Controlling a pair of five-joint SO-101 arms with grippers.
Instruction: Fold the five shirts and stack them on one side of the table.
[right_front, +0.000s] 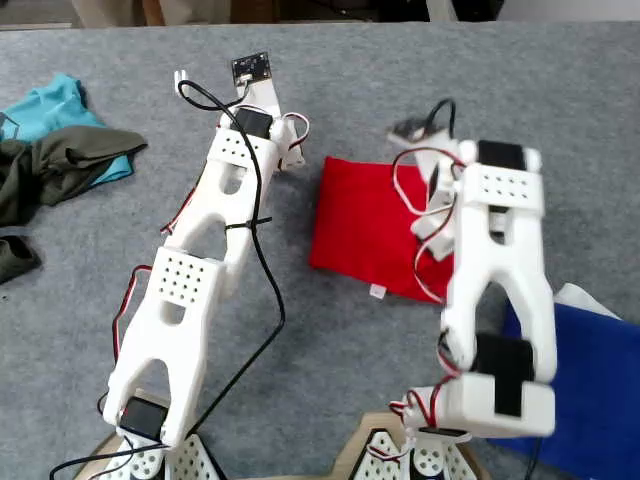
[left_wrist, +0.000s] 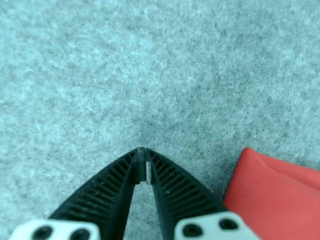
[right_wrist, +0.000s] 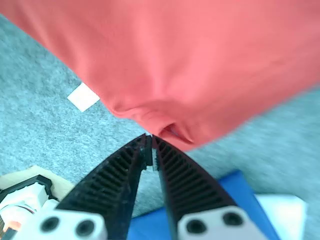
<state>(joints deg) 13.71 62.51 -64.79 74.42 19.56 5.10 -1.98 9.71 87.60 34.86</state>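
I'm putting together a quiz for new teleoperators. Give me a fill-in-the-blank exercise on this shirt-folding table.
1. The folded shirt between the arms is ___.
2. The left hand, shut, hangs over the bare ___ table.
3. The right hand is shut at the folded shirt's ___.
4. The blue shirt lies beside the ___ arm's base.
Missing words: red; gray; edge; right.

The high view looks steeply down on the table (right_front: 400, 90), red shirt (right_front: 365, 225) near centre. The left wrist view peers along the left gripper (left_wrist: 141, 152), close to the surface beside that shirt's corner (all three share it); the right wrist view sits higher, over its edge
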